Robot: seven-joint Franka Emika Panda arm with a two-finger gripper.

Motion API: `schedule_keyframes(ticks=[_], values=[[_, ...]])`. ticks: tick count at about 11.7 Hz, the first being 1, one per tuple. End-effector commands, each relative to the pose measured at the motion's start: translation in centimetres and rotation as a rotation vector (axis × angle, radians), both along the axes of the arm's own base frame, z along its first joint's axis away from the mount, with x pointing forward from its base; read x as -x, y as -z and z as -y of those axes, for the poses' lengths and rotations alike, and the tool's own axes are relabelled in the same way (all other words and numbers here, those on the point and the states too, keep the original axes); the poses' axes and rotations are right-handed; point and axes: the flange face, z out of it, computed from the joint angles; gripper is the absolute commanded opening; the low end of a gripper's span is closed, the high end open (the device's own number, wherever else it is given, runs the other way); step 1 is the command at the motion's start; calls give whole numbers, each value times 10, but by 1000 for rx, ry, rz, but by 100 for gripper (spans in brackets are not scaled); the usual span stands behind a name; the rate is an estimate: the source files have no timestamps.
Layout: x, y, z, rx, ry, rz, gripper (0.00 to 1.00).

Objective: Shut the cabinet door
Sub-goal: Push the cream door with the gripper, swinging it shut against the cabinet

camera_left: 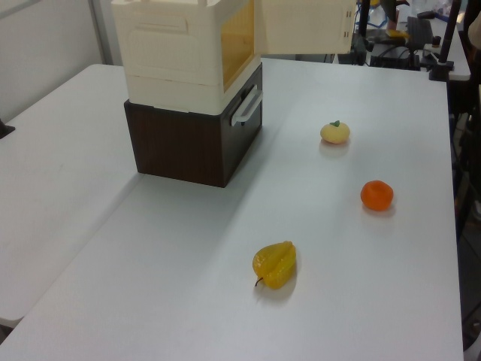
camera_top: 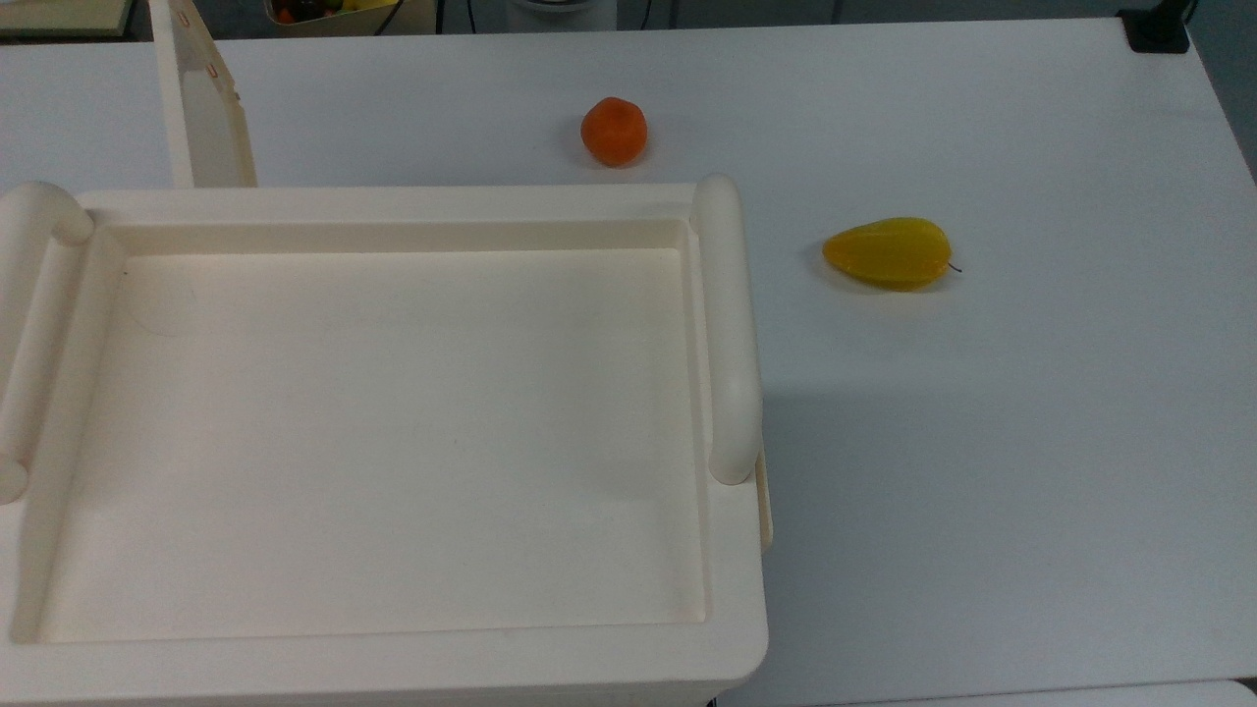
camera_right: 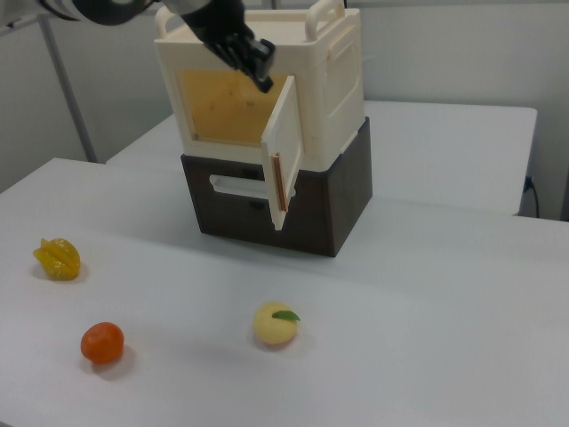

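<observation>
Pushing the door [camera_right: 283,153] crookedly could shove the cabinet [camera_right: 329,80] sideways; our gripper's [camera_right: 253,60] jaws stand shut.

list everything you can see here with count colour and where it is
cabinet: 1, cream, on top of the dark brown box
cabinet door: 1, cream, swung open from the cabinet's front
dark brown box: 1, on the table, under the cabinet
table: 1, white
orange fruit: 1, near the right view's lower left
yellow star-shaped fruit: 1, at the right view's left
pale peach fruit: 1, in front of the cabinet
tool: 1, black, above the open door's top edge
</observation>
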Motion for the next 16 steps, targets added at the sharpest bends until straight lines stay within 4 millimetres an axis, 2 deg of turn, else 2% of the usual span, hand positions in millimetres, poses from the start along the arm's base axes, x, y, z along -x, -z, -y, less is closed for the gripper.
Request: schedule_keyframes(ticks=[1,3,4,5,9,16], values=[[-8,20,30,-18,58,2,0],[-10,29,40,-17,70,-13,0],[-10,30,41,-20,70,-15,0],[-13,40,41,-25,69,-33,0],[-20,44,23,-95,51,-23,0],[-44,52,-67,-164,-45,2,0]])
